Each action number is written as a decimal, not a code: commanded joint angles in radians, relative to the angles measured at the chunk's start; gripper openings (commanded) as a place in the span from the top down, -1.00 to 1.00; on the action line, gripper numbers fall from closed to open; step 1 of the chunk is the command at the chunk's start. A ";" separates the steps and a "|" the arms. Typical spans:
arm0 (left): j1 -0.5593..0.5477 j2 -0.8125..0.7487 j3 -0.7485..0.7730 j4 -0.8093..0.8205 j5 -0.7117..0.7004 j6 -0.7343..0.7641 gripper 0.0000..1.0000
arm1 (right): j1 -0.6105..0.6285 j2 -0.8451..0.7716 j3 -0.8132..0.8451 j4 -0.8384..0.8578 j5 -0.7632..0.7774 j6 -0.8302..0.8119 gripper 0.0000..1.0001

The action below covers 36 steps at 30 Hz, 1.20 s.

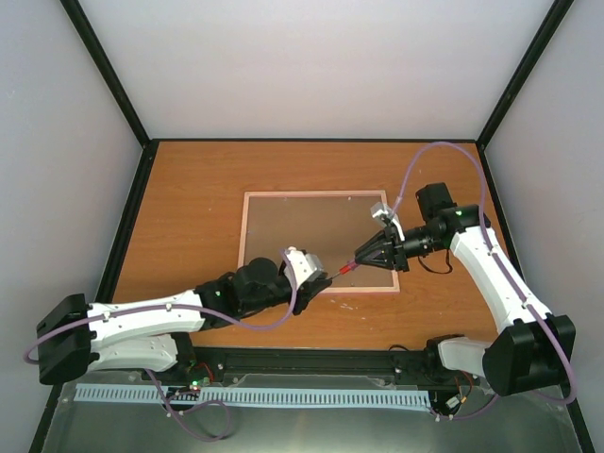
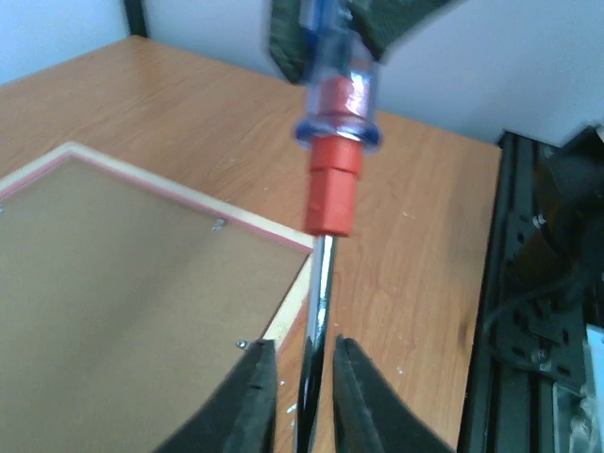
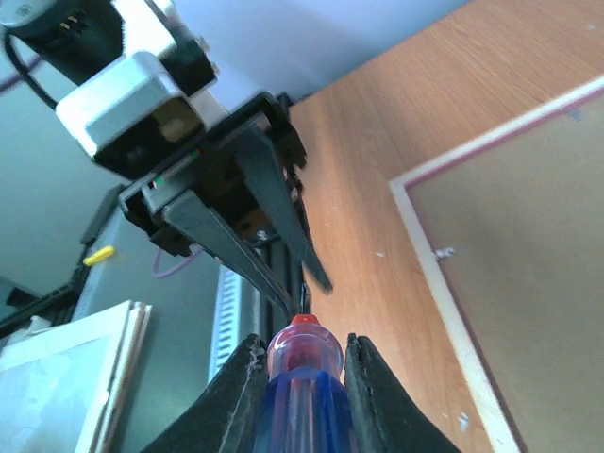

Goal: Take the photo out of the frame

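The pink frame (image 1: 302,231) lies face down mid-table, its brown board back (image 2: 123,283) (image 3: 528,236) up; the photo is hidden. A screwdriver (image 1: 345,270) with a blue-and-clear handle and red collar hangs over the frame's near right corner, held at the handle end. My left gripper (image 1: 321,280) (image 2: 302,344) is slightly open around its metal shaft (image 2: 321,283). My right gripper (image 1: 360,260) (image 3: 303,342) is shut on the handle (image 3: 304,387), fingers pressed to both sides. The left fingers (image 3: 283,255) show just beyond the handle's tip in the right wrist view.
Small metal tabs (image 2: 218,225) (image 3: 442,253) sit along the board's edge. A black rail (image 2: 528,283) runs along the table's near edge, with a white cable tray (image 1: 255,396) below it. A stack of white sheets (image 3: 66,377) lies off the table. Enclosure walls stand on three sides.
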 commanded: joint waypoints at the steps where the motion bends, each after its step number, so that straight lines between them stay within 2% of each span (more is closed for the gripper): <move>1: 0.043 0.031 0.054 -0.043 -0.139 -0.130 0.24 | -0.004 -0.016 0.000 0.098 0.099 0.071 0.94; 2: 0.048 0.048 0.076 -0.097 -0.188 -0.179 -0.06 | -0.004 -0.021 0.002 0.139 0.136 0.115 0.94; 3: 0.049 0.065 0.100 -0.155 -0.235 -0.228 -0.23 | -0.004 -0.029 0.001 0.181 0.179 0.163 0.94; 5: 0.053 0.087 0.140 -0.286 -0.340 -0.351 -0.37 | -0.004 -0.043 -0.005 0.267 0.277 0.242 0.94; 7: 0.088 0.090 0.161 -0.441 -0.398 -0.502 -0.39 | -0.004 -0.050 -0.010 0.353 0.370 0.310 0.94; 10: 0.210 0.052 0.126 -0.562 -0.352 -0.657 -0.39 | 0.004 -0.013 0.014 0.410 0.479 0.347 0.94; 13: 0.355 -0.020 0.066 -0.604 -0.294 -0.705 -0.35 | 0.042 0.039 0.071 0.406 0.562 0.338 0.95; 17: 0.528 -0.042 0.016 -0.602 -0.198 -0.677 -0.30 | 0.127 0.077 0.104 0.454 0.617 0.336 0.95; 22: 0.695 0.058 -0.034 -0.495 -0.025 -0.604 -0.24 | 0.210 0.159 0.181 0.508 0.650 0.379 0.95; 25: 0.728 0.133 -0.023 -0.447 0.018 -0.585 -0.19 | 0.265 0.220 0.248 0.499 0.646 0.392 0.94; 34: 0.745 0.262 0.027 -0.423 -0.044 -0.535 0.05 | 0.326 0.316 0.325 0.485 0.591 0.391 0.94; 36: 0.745 0.275 0.026 -0.418 -0.045 -0.530 0.17 | 0.329 0.314 0.324 0.481 0.591 0.391 0.95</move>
